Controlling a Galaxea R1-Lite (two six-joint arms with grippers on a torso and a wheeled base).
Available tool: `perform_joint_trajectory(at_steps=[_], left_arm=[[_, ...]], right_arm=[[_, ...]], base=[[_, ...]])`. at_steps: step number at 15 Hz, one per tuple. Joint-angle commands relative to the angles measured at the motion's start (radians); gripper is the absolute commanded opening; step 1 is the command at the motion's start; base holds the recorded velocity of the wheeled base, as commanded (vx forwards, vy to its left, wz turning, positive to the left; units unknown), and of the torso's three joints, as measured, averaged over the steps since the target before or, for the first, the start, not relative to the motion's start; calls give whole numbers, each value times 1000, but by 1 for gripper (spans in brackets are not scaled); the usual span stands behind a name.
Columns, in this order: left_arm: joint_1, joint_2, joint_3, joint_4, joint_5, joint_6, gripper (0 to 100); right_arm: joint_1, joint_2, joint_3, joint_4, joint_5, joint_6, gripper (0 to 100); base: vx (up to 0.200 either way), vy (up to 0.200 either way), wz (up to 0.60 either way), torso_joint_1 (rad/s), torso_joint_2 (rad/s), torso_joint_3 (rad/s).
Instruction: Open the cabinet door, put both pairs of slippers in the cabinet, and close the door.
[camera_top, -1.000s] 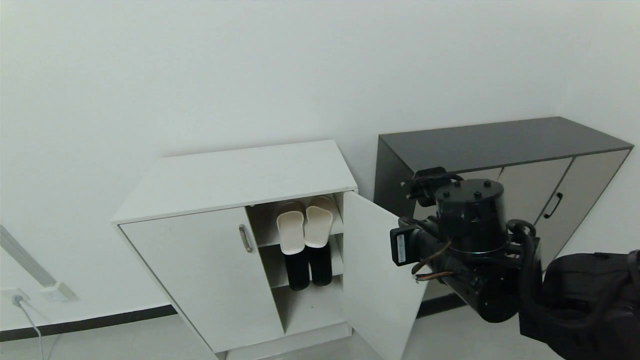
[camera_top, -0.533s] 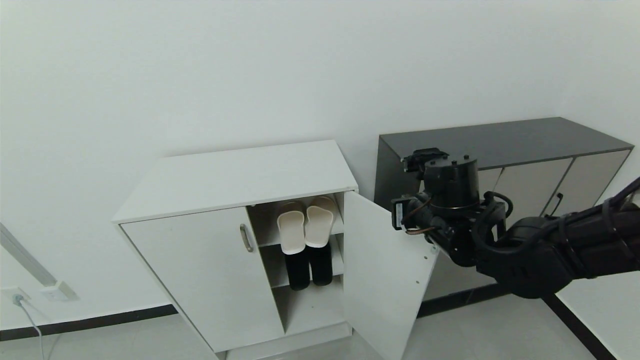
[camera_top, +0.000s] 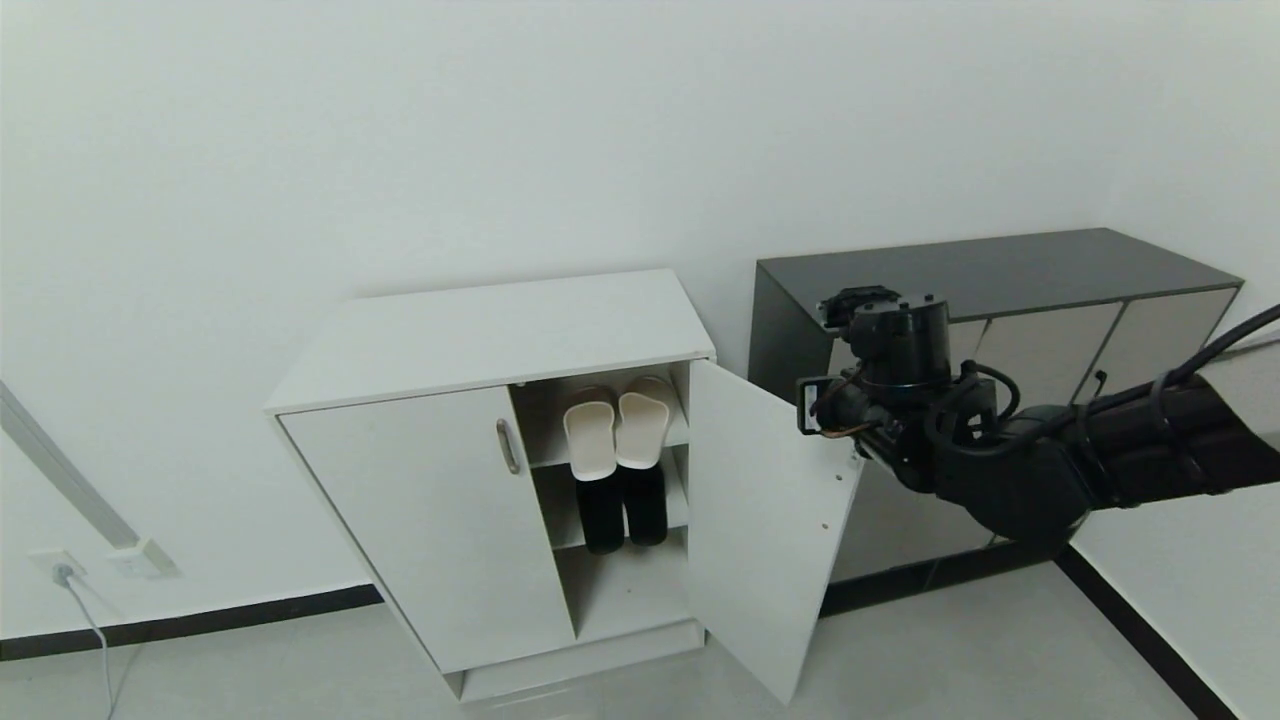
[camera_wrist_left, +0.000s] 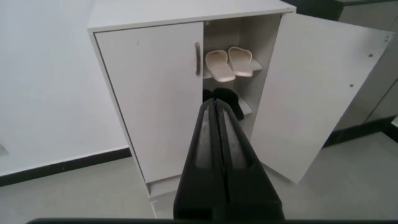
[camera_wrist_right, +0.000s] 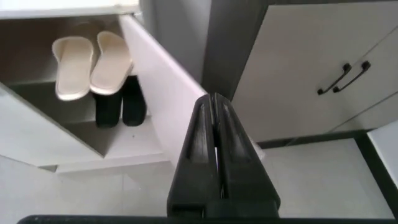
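Observation:
The white cabinet (camera_top: 500, 330) stands against the wall with its right door (camera_top: 760, 520) swung open and its left door (camera_top: 440, 520) shut. A cream pair of slippers (camera_top: 615, 435) lies on the upper shelf. A black pair of slippers (camera_top: 625, 515) sits on the shelf below. My right arm (camera_top: 900, 400) is stretched out beside the open door's free edge. In the right wrist view my right gripper (camera_wrist_right: 214, 96) is shut and empty, its tips close to the door (camera_wrist_right: 161, 93). My left gripper (camera_wrist_left: 214, 101) is shut and empty, held in front of the cabinet (camera_wrist_left: 155, 93).
A dark grey sideboard (camera_top: 1000, 270) with handled doors stands to the right of the white cabinet, just behind my right arm. A wall socket with a plugged cable (camera_top: 60, 575) is low on the left wall. Bare floor (camera_top: 300, 680) lies in front.
The head camera has shifted, so the cabinet sits further right in the picture. My right arm has stretched out away from the camera, towards the open door's edge. The slippers have not moved.

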Motion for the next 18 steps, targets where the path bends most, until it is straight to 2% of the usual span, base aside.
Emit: perform_joint_trajectory(at_steps=[1, 5, 9, 18], left_arm=[[0, 1, 0, 1, 0, 0, 0], [0, 1, 0, -1, 0, 0, 0], [0, 1, 0, 1, 0, 0, 0], [0, 1, 0, 1, 0, 0, 0]], right_arm=[[-38, 44, -70, 52, 13, 12, 0], [-87, 96, -257, 308, 123, 155, 0], [-127, 176, -329, 322, 131, 166, 0], [-133, 236, -335, 319, 130, 167, 0]], base=[[0, 0, 0, 0, 0, 0], [0, 0, 0, 0, 0, 0], [0, 0, 0, 0, 0, 0], [0, 0, 0, 0, 0, 0]])
